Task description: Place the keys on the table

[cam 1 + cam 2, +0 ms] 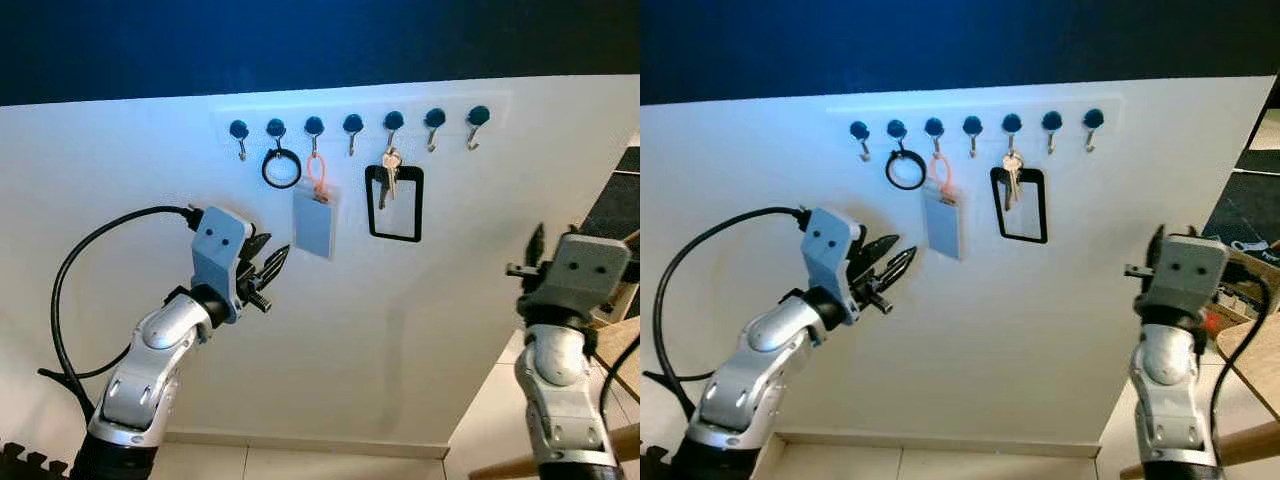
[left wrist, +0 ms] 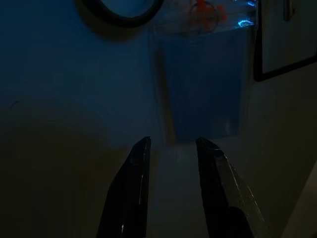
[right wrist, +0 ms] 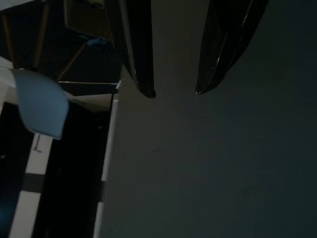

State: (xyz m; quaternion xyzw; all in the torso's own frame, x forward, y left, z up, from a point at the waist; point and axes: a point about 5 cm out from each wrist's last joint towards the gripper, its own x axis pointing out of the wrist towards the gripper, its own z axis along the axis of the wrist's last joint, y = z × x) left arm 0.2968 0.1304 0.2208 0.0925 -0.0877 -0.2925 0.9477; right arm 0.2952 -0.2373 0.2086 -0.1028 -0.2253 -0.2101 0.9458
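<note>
Fingers of the left gripper point(image 1: 268, 268) stand slightly apart and hold nothing, raised at centre-left of the head view and aimed up toward the wall. Just beyond their tips hangs a pale blue translucent card sleeve point(image 1: 314, 226) on an orange loop. The left wrist view shows the same sleeve point(image 2: 203, 84) straight ahead of the two black fingers point(image 2: 130, 193).

The small bunch of silver metal keys point(image 1: 389, 176) hangs further right, upper centre of the frame, from the fifth peg of a row of dark blue round-headed wall hooks point(image 1: 354, 124), in front of a black rectangular strap loop point(image 1: 396, 204). A black ring point(image 1: 281, 168) hangs on the second peg.

The right gripper point(image 3: 173, 91), its fingers parted and empty, is held up at the lower right, well apart from the keys.

To do this reach well, I judge the left gripper should shift rightward past the sleeve, close on the keys alone, not the strap, and lift upward to clear the hook.
</note>
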